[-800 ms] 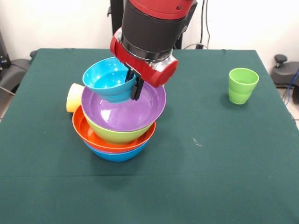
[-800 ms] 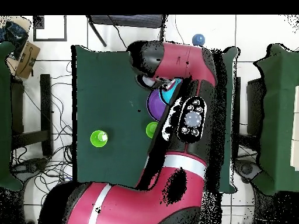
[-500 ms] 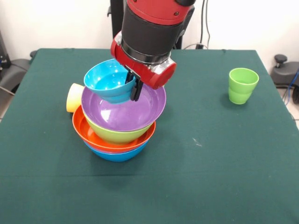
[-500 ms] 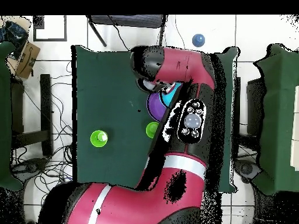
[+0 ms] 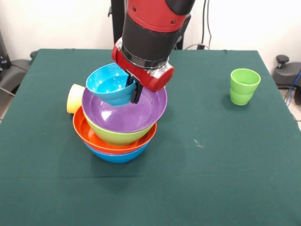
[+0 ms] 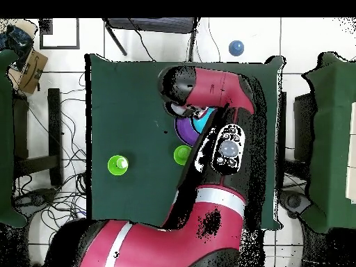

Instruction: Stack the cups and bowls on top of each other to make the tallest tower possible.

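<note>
Front view: pincer (image 5: 136, 89) clamped on the rim of the turquoise bowl (image 5: 109, 84), holding it tilted just above the purple bowl (image 5: 123, 109); contact between the two cannot be confirmed. Below, the tower (image 5: 117, 129) stands four deep: purple in lime green (image 5: 115, 136), in orange (image 5: 96, 140), in blue (image 5: 115, 156). A yellow cup (image 5: 74, 98) lies on its side just behind it; a light green cup (image 5: 244, 86) stands well apart on the surface (image 5: 211, 179). Judgement: task partly done; turquoise bowl unreleased, cups unstacked. Overhead view: arm hides most of the pile.
</note>
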Robot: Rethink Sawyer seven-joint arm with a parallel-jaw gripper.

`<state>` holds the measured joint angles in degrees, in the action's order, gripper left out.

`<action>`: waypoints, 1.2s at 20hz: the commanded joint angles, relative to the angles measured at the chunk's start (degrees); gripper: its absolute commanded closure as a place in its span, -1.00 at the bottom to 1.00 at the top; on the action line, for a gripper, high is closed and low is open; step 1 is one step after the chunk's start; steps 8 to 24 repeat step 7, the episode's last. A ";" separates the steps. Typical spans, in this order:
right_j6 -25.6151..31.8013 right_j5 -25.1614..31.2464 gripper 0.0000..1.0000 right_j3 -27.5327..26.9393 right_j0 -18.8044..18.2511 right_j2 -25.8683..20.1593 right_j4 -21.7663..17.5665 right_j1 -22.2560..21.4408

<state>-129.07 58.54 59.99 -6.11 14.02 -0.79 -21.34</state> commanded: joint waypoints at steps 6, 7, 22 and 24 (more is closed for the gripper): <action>-0.23 -4.31 1.00 6.46 0.37 -5.83 -0.60 0.20; -0.39 -3.98 1.00 6.22 0.48 -5.81 -0.51 0.24; -0.39 -3.98 1.00 6.22 0.48 -5.81 -0.51 0.24; -0.39 -3.98 1.00 6.22 0.48 -5.81 -0.51 0.24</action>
